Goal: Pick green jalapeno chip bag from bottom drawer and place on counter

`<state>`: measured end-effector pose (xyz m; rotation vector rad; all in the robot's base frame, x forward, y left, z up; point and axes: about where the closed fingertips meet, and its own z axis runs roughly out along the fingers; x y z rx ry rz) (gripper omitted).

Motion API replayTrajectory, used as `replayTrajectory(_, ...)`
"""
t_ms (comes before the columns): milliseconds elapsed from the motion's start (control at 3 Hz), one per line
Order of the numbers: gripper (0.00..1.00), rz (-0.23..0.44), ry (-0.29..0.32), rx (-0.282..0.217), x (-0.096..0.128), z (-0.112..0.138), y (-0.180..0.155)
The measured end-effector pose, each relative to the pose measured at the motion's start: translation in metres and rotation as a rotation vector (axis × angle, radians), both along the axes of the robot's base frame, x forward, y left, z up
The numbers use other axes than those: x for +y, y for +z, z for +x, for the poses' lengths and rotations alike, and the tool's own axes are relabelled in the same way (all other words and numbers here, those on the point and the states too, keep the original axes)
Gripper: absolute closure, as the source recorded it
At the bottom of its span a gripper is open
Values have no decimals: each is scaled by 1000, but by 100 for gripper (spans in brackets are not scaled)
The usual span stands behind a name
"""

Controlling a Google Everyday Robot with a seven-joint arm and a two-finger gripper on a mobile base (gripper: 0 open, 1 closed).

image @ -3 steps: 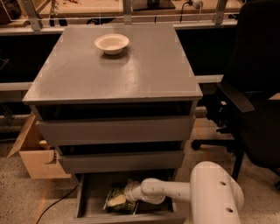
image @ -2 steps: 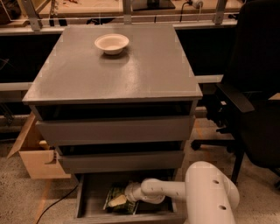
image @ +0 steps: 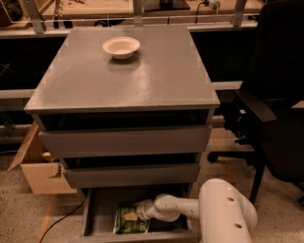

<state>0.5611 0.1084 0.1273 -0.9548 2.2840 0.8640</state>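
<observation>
Nearest me, low at the front, the bottom drawer [image: 88,214] stands pulled out. The bag [image: 127,225] lies flat on its floor, toward the front and a little left of the middle. The white arm [image: 223,213] reaches in from the right, and the gripper [image: 136,211] sits down on the bag's upper right part, touching it. From here I can't make out whether it has closed on the foil or merely rests against it. The bag isn't lifted.

Above, the two shallower drawers [image: 124,141] are pushed in. A cardboard box [image: 42,171] stands on the floor to the left and a black chair [image: 275,109] to the right.

On the counter [image: 128,83] sits a white bowl [image: 121,47], near its far edge and left of centre. Behind that far edge runs the front edge of the wooden desk [image: 95,6].
</observation>
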Motion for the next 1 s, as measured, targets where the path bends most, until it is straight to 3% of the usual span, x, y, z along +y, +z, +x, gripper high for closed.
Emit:
replayTrajectory(333,69,38,6,-2,-2,-6,4)
replayTrajectory(667,92,124,47,-53,-5,-23,34)
replayTrajectory(1000,100,225,82,-156,-19,-44,83)
